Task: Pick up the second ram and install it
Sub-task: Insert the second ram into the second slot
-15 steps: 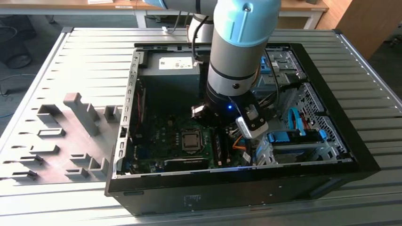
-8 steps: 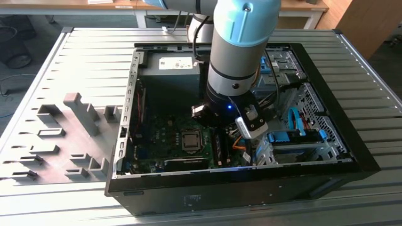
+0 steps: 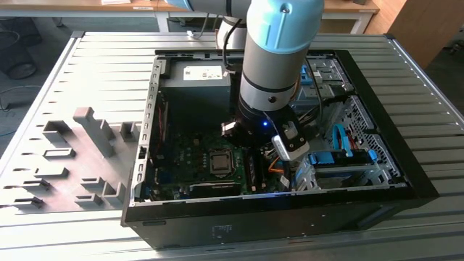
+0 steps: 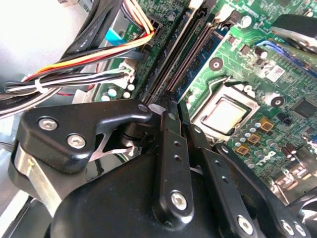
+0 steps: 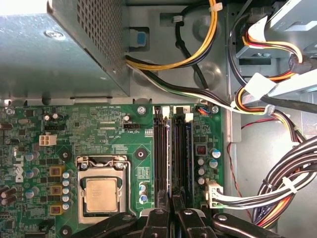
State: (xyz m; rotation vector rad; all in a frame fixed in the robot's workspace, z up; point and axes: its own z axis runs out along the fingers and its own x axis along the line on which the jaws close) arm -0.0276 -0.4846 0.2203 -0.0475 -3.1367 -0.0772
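Nearest item: black metal linkage gripper (image 4: 177,113) (image 5: 172,210), down inside the open black PC case (image 3: 406,179), carried by the grey-and-light-blue robot arm (image 3: 279,49).
Gripper closure: cannot tell from these views whether it clamps anything.
Second ram: thin, narrow blue-green memory board (image 5: 189,158) (image 4: 205,52), on edge in the black slot row (image 5: 159,153) of the green mainboard (image 5: 99,129). Its near end runs right up to the gripper. That this is the second board, not one fitted before, is a judgement. Content of the neighbouring dark slots can't be read.
Step in hand (judged): seating the board in its slot. Full seating not verifiable.
Doing it well: keep the board parallel w/ the slot along its whole length. Press straight down, no sideways lean. Load both ends evenly so one end doesn't ride high. Confirm the white end latches (image 4: 195,5) close.
Obstruction, cable side: white plug w/ black-and-white leads (image 5: 214,192) and small round capacitors (image 5: 214,153) sit just beside the slot row. Yellow/orange/black cable bundles (image 5: 292,173) (image 4: 99,44) lie near, clear of the slots.
Obstruction, other side: square silver-lidded processor in its socket (image 5: 101,194) (image 4: 225,114), near the slots. Avoid contact.
Far end: grey perforated metal power-supply box (image 5: 54,44), beyond the slot ends, apart from the gripper.
Outside case: grey fixture blocks (image 3: 87,130) on the slatted metal table (image 3: 108,60), at the exterior view's left, well apart.
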